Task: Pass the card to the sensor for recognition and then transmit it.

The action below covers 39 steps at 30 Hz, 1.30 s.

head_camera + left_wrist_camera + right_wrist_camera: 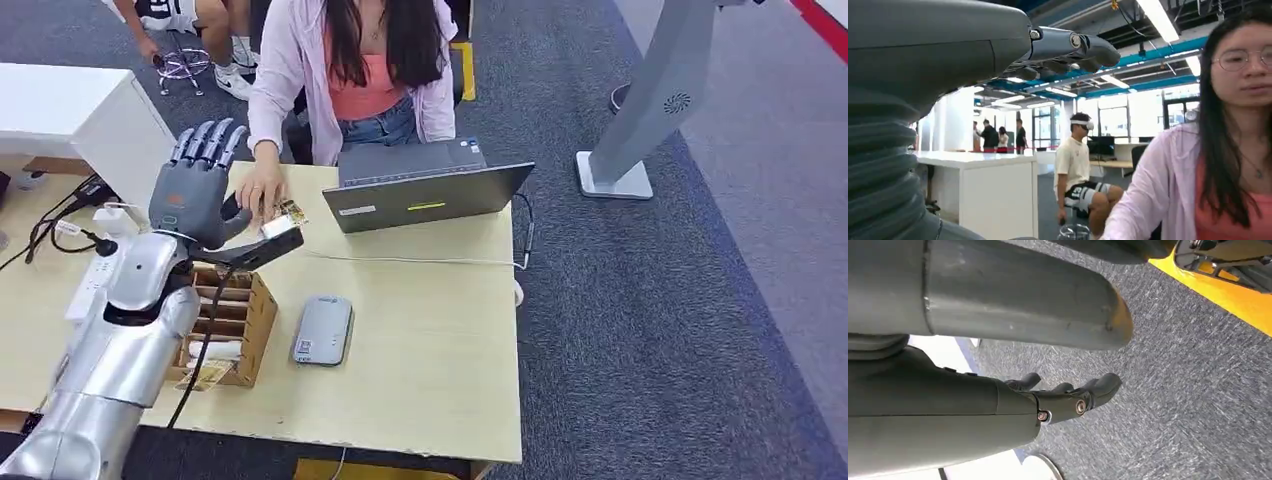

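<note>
Nearest the robot, the wooden card rack (228, 322) sits on the desk (420, 340) against the silver left forearm, with a loose card or two lying at its near end; an elbow drifting down could nudge the rack or sweep those cards off the edge. Just beside the rack lies the grey card reader (323, 329), flat and untouched, so the risk here is a judgement only: if the card was not registered, handing it over would skip the recognition step. Further on, the left robot hand (200, 190) is raised over the far-left part of the desk, its upper fingers (210, 140) fanned upright while the thumb reaches forward, and the card (283, 222) lies on the desk beyond the thumb tip, not held by the robot hand. The person's hand (262, 190) is touching or just beside that card. The two sets of fingers are close enough to bump. The open laptop (425, 190) stands near to the right, and a sideways swing of the arm could clip its lid. The right robot hand (1068, 395) hangs over grey carpet, fingers loosely curled on nothing, out of harm's way.
</note>
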Each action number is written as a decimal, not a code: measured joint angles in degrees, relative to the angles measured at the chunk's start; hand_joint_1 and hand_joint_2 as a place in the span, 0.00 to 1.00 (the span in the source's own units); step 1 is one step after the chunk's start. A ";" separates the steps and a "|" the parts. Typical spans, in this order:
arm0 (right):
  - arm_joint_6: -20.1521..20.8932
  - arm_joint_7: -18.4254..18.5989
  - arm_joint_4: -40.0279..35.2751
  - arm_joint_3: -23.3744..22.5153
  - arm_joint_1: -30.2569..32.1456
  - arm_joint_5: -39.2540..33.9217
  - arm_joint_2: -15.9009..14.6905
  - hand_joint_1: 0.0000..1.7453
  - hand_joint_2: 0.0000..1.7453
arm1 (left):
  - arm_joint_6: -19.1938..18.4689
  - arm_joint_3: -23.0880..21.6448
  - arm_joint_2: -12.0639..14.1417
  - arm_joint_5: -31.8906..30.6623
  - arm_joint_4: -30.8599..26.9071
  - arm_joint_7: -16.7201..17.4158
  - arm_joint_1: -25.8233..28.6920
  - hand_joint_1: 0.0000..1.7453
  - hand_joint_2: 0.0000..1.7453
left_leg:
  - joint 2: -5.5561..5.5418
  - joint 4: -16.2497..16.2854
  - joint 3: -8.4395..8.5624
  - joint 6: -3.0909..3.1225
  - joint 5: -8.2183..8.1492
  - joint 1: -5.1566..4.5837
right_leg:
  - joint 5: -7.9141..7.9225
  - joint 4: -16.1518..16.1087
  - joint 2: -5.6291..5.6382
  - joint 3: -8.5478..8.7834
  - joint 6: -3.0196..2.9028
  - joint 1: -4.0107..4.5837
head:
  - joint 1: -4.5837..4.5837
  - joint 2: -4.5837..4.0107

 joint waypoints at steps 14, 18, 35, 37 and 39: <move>-1.38 -0.20 0.00 -3.46 0.20 -3.41 0.00 0.00 0.00 | -0.62 -4.57 7.04 -1.27 -24.70 -0.61 23.51 0.00 1.00 | 0.07 -0.04 -0.01 -0.02 -0.07 0.01 | -0.06 -0.02 0.03 -0.05 0.01 0.00 | 0.02 0.00; -1.71 -0.20 0.00 -4.16 0.19 -3.87 0.02 0.00 0.00 | 1.63 -6.47 8.64 -3.93 -28.35 -0.61 30.34 0.00 1.00 | 0.07 -0.04 -0.01 -0.01 -0.08 0.01 | -0.07 -0.03 0.03 -0.06 -0.01 0.00 | 0.02 0.00; -2.12 0.50 0.00 -5.23 0.24 -3.59 0.02 0.00 0.00 | 16.41 -4.24 8.51 -10.53 -30.70 7.74 47.93 0.00 1.00 | 0.07 -0.08 -0.03 -0.06 -0.13 0.02 | -0.11 -0.04 0.00 -0.07 -0.01 0.01 | 0.02 0.00; -2.06 0.59 0.00 -5.23 0.24 -3.20 0.02 0.00 0.00 | 17.77 -1.96 7.80 -10.53 -29.50 7.61 48.24 0.00 1.00 | 0.07 -0.08 -0.03 -0.06 -0.13 0.02 | -0.10 -0.04 0.00 -0.06 -0.02 0.02 | 0.02 0.00; -2.03 0.59 0.00 -5.23 0.24 -2.74 0.00 0.00 0.00 | 18.75 0.20 7.13 -10.40 -28.32 7.17 48.23 0.00 1.00 | 0.07 -0.08 -0.01 -0.06 -0.12 0.02 | -0.10 -0.04 0.00 -0.05 -0.02 0.02 | 0.02 0.00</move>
